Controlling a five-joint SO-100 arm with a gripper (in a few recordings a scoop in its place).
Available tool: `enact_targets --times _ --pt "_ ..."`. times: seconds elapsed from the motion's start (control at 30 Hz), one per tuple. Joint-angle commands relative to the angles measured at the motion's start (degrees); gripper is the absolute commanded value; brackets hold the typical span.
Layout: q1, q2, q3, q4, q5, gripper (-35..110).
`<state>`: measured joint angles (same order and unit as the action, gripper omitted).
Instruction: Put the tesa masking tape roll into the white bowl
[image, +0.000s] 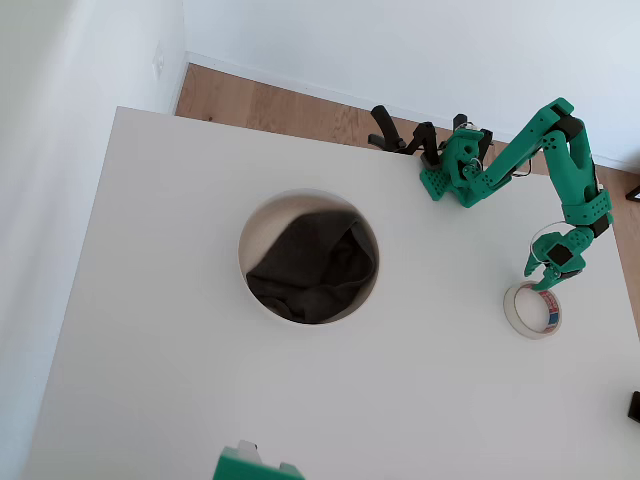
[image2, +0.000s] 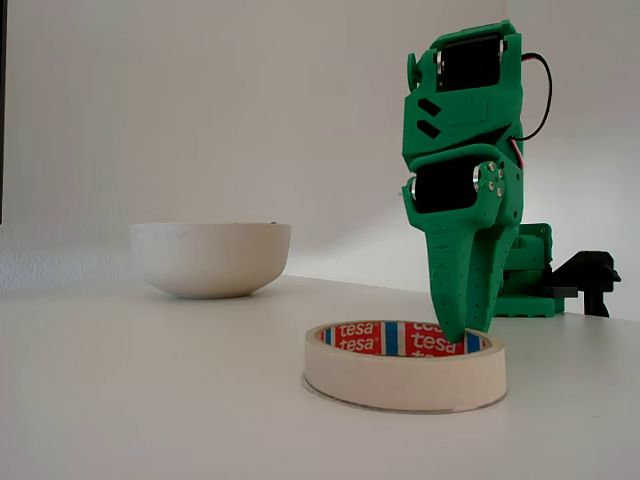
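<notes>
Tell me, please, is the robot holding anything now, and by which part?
Nothing is held yet. The gripper is above the far rim of the tape roll, which lies flat on the table; one finger tip reaches down into its core.

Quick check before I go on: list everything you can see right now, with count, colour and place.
tape roll: one, cream-white with red and blue tesa label inside, flat on the table, right side of the overhead view.
bowl: one, white, mid-table, well apart from the tape roll.
cloth: one, dark grey, inside the bowl.
table: one, white.
clamps: black, at the table's far edge by the arm's base.
green part: one, at the overhead view's bottom edge; what it is, I cannot tell.
arm: one, green, base at the far edge.
gripper: one, green, tips down at the tape roll's rim, one tip inside the core.
</notes>
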<state>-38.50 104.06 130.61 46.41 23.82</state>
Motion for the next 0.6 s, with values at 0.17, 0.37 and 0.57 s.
enact_targets --times 0.17,0.37,0.57 --pt "-4.13 2.02 -3.34 0.88 1.05 5" --pt "-6.24 1.58 -3.34 1.14 0.62 -8" --pt "-6.77 1.41 -3.25 1.05 0.09 -8"
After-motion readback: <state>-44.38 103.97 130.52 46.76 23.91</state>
